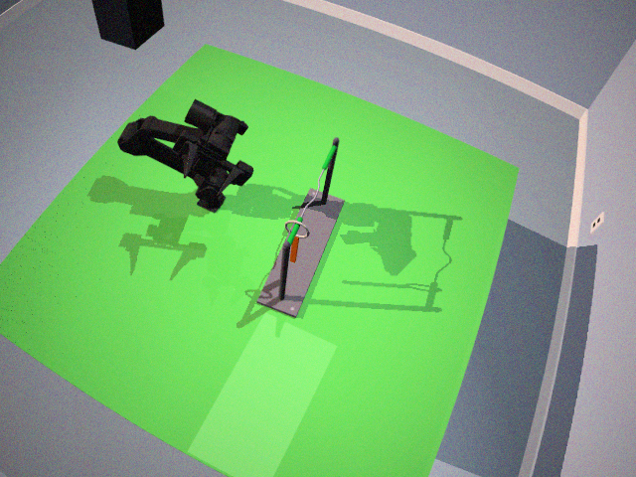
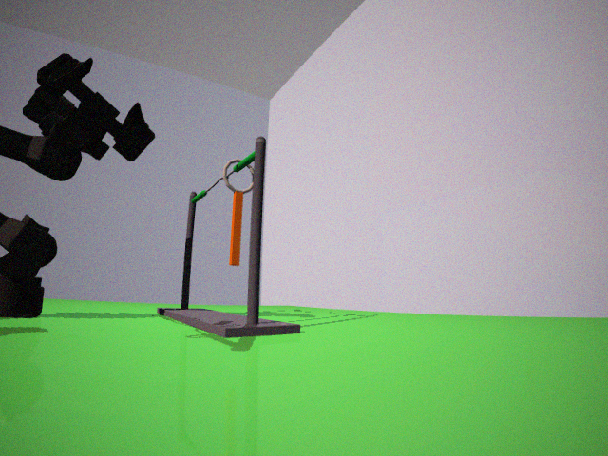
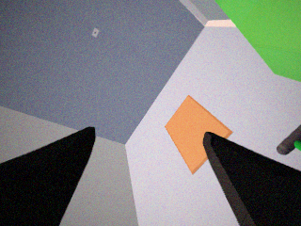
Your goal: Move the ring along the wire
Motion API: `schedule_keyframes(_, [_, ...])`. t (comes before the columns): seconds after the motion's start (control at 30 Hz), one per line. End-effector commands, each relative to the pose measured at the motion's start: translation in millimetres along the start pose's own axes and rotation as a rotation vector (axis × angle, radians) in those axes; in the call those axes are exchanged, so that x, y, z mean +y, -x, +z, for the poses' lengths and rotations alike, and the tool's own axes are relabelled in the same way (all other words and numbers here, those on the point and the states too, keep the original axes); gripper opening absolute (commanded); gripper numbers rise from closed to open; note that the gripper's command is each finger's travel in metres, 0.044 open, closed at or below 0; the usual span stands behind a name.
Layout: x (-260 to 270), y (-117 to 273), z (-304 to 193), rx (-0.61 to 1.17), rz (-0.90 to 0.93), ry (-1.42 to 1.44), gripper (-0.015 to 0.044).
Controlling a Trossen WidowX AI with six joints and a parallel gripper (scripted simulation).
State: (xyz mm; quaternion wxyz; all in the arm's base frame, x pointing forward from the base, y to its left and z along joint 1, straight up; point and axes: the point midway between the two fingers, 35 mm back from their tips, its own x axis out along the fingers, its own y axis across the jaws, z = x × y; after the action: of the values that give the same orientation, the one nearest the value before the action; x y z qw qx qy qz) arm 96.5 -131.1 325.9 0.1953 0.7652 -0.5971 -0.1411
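Ring hangs on the green wire section by the near post, orange handle straight down, long axis vertical. Pincer wide open, empty, well apart to one side and probably higher; wrist view misses the handle.

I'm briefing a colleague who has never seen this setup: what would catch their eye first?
Probably the orange handle, hanging straight down from a pale ring on the green wire end beside the nearer post in the exterior view. Next, the black arm to the left of the stand, its gripper open, holding nothing and well apart from the handle.
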Motion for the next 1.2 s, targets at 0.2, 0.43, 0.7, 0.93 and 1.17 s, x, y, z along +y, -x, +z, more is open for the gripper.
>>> schedule_keyframes(0.2, [-16.4, -9.5, -30.1, 0.207, 0.147, 0.414, 0.0216])
schedule_keyframes(0.43, [-56.6, -24.8, -50.0, 0.419, 0.281, 0.965, 0.016])
schedule_keyframes(0.7, [-116.1, -48.9, -35.6, 0.643, 0.334, 1.564, 0.016])
schedule_keyframes(0.93, [-163.1, -67.4, 8.5, 0.877, 0.293, 1.983, 0.016])
schedule_keyframes(1.17, [-194.4, -71.7, 69.6, 1.171, 0.209, 2.245, 0.016])
